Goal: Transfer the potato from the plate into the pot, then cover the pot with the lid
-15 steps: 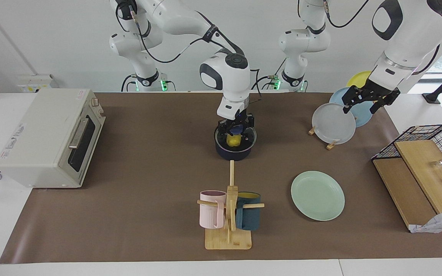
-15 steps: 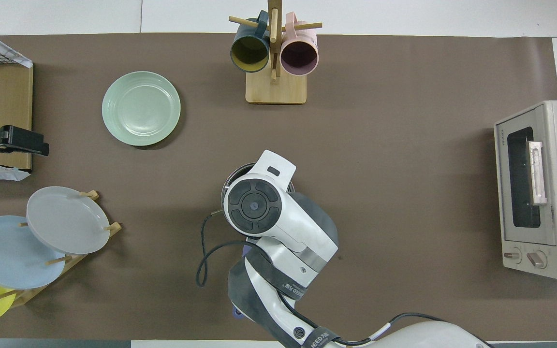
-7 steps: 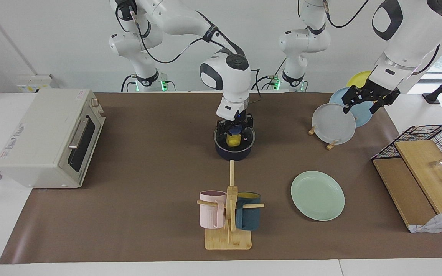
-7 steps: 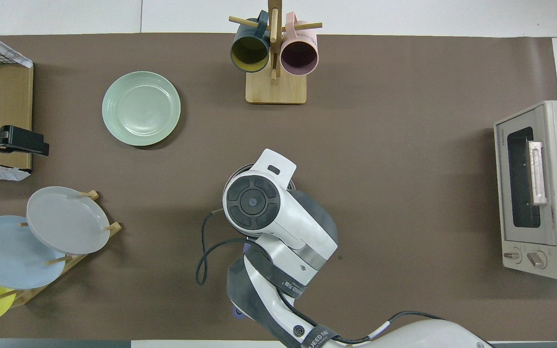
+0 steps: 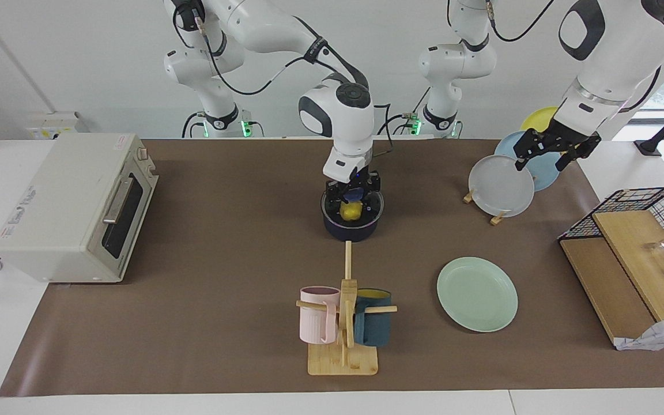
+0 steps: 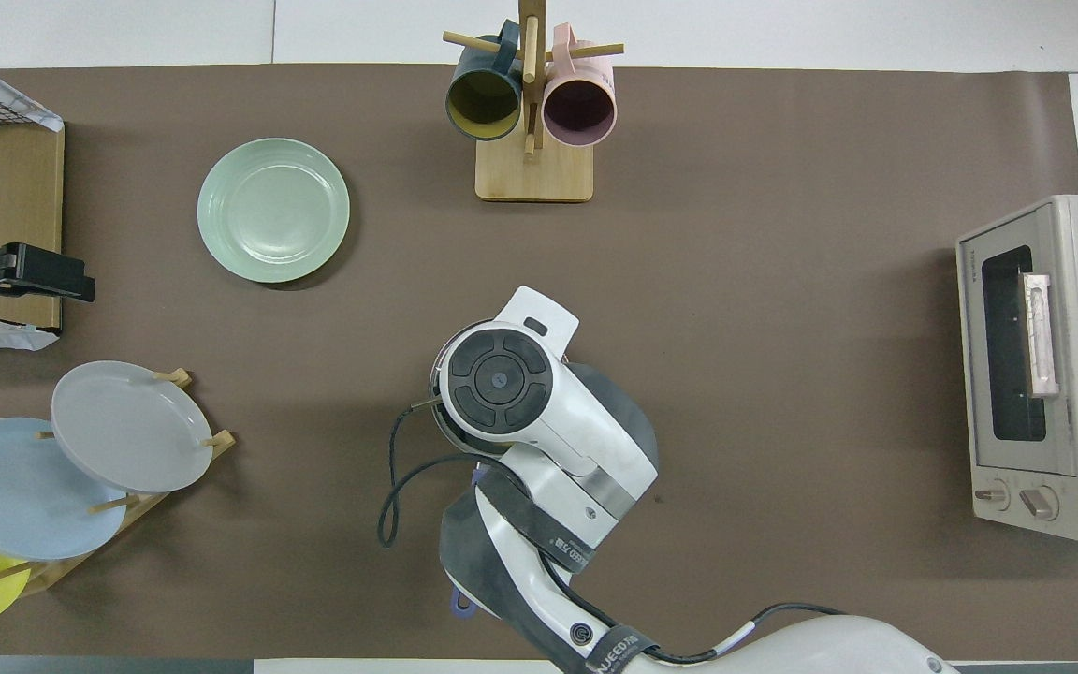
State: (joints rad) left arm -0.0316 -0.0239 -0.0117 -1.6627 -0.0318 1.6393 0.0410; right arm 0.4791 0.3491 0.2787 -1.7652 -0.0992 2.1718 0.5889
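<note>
- Potato (image 5: 351,212), bright yellow, lay inside the dark navy pot (image 5: 350,229), visible through the clear glass of the lid (image 5: 373,207).
- The pot stood on the brown mat (image 5: 222,288) near the middle of the table, closer to the robots than the wooden mug stand (image 5: 343,346); in the overhead view the right arm's wrist hid nearly all of it (only a sliver of rim showed).
- The lid sat at the pot's mouth, its metal rim level with the pot's; whether it rested fully seated could not be told.
- The right gripper (image 5: 353,195) stood straight down over the pot, its fingers clamped together on the lid's blue knob.
- The pale mint-green plate (image 5: 477,294) lay flat and bare on the mat toward the left arm's end of the table, farther from the robots than the pot and well apart from it.
- The left gripper (image 5: 550,151) hung in the air with its fingers spread apart and holding nothing, near the rack of upright plates (image 5: 502,187); that arm waited.
- A pink mug (image 5: 317,323) and a dark teal mug (image 5: 373,325) hung on the stand.
- A toaster oven (image 5: 72,207) sat at the right arm's end of the table, and a wire basket (image 5: 643,213) at the left arm's end.
</note>
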